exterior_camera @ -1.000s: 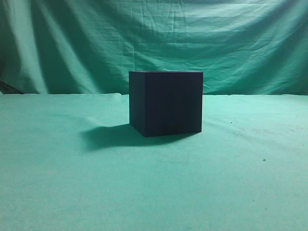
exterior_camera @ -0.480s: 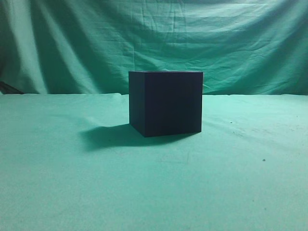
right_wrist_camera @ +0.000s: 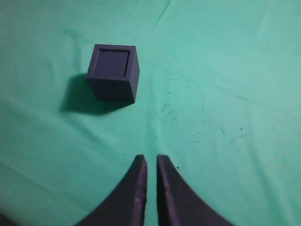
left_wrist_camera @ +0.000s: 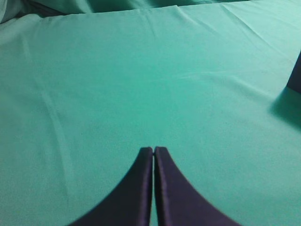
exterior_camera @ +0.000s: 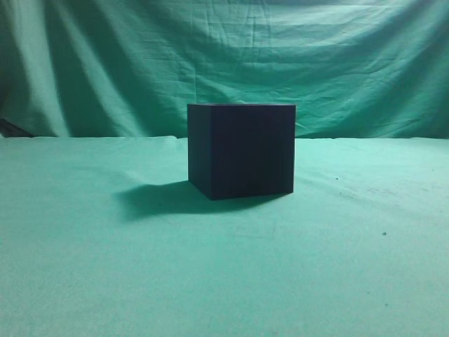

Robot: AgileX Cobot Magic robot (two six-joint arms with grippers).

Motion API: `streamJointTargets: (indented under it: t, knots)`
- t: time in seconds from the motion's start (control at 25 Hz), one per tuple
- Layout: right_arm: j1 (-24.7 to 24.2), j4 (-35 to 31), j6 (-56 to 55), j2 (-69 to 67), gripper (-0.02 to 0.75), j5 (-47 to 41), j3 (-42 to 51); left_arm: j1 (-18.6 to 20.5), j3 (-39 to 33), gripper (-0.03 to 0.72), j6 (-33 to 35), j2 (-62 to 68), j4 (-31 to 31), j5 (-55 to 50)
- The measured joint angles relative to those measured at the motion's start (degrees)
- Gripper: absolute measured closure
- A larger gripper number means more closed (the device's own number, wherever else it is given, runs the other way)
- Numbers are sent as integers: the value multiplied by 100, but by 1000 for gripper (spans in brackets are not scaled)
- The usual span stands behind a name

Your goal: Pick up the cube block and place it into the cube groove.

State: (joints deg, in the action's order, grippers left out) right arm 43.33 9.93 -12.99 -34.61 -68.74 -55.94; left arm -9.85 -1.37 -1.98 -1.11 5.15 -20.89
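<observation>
The cube groove point(exterior_camera: 242, 151), a large dark navy box, stands on the green cloth at mid table. In the right wrist view the cube groove point(right_wrist_camera: 114, 75) shows a raised rim around a square inset face in its top. I cannot tell whether that face is the cube block; no separate small cube shows anywhere. My right gripper point(right_wrist_camera: 150, 157) hovers above the cloth, nearer the camera than the box and apart from it, fingers almost together and empty. My left gripper point(left_wrist_camera: 154, 149) is shut and empty over bare cloth. A sliver of the box point(left_wrist_camera: 296, 75) shows at that view's right edge.
A green cloth point(exterior_camera: 105, 267) covers the table and a green backdrop point(exterior_camera: 224, 56) hangs behind it. Small dark specks point(right_wrist_camera: 164, 113) mark the cloth to the right of the box. Neither arm shows in the exterior view.
</observation>
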Motion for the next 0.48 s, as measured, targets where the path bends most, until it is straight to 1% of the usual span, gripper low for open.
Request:
streamJointTargets:
  t: [0.16, 0.28, 0.4, 0.48]
  knots:
    - [0, 13, 414, 60, 672, 161, 39, 0, 0, 688, 0, 0, 0, 0]
    - [-92, 108, 478, 307, 672, 730, 346, 0, 0, 688, 0, 0, 0, 0]
    - [-588, 154, 502, 787, 672, 1699, 946, 0, 0, 688, 0, 0, 0, 0]
    - [-1059, 154, 502, 1123, 672, 2253, 1485, 0, 0, 688, 0, 0, 0, 0]
